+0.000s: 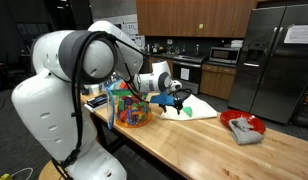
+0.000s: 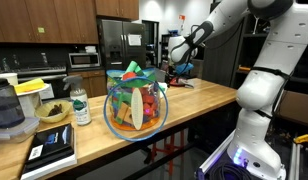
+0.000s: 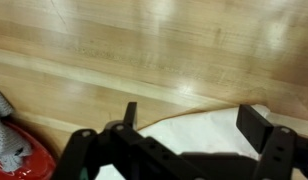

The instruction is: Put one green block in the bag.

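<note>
The bag [image 1: 132, 108] stands upright on the wooden counter, clear plastic with multicoloured blocks inside; it also shows in an exterior view [image 2: 134, 100]. My gripper [image 1: 177, 100] hangs over a flat white sheet [image 1: 201, 110], to the side of the bag. A small green block [image 1: 188, 98] seems to lie on the sheet right beside the gripper. In the wrist view the gripper [image 3: 192, 125] is open and empty over the white sheet [image 3: 199, 140], and only a sliver of the green block is in view there. In an exterior view the gripper [image 2: 179, 68] is beyond the bag.
A red bowl with grey cloth [image 1: 242, 126] sits on the counter past the sheet; its rim shows in the wrist view [image 3: 29, 160]. A bottle [image 2: 80, 105], a blender [image 2: 8, 110] and a book [image 2: 52, 148] stand at one end of the counter.
</note>
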Controlling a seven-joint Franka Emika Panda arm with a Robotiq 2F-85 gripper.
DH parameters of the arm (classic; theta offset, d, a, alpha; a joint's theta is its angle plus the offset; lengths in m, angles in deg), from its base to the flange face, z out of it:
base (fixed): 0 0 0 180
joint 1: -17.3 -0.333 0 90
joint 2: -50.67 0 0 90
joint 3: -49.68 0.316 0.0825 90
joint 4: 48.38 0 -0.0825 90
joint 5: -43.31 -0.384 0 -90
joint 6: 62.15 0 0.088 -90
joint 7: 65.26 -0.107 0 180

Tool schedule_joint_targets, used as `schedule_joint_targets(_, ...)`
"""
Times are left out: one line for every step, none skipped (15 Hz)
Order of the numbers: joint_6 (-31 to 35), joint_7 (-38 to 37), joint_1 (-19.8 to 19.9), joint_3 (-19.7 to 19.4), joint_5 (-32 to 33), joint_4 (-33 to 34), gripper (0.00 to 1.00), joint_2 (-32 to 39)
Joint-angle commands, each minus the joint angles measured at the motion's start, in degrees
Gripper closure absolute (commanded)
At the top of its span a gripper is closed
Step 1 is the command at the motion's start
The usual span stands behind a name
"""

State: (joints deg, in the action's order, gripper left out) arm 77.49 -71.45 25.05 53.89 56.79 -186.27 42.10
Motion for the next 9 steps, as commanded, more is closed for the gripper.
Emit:
schedule_joint_targets(-0.43,4.79,-3.31,-2.35,-4.44,3.05,0.0,3.68)
schedule_joint_targets(0.24,5.81,-4.02,-2.54,-6.09,3.45,0.0,4.72)
schedule_joint_targets(0.86,7.01,-4.64,-2.68,-8.13,3.83,0.0,5.73)
schedule_joint_targets(1.24,7.96,-5.14,-2.77,-10.09,4.34,0.0,6.65)
schedule_joint_targets(1.64,8.47,-5.46,-2.84,-11.71,4.51,0.0,7.11)
schedule_joint_targets(1.86,8.8,-5.66,-2.93,-13.11,4.96,0.0,7.63)
schedule_joint_targets(2.47,8.73,-5.73,-2.99,-14.25,5.33,0.0,8.06)
schedule_joint_targets(2.74,8.32,-5.7,-3.06,-14.65,5.7,0.0,8.26)
schedule_joint_targets(4.57,8.49,-5.54,-3.23,-14.88,4.31,0.0,8.25)
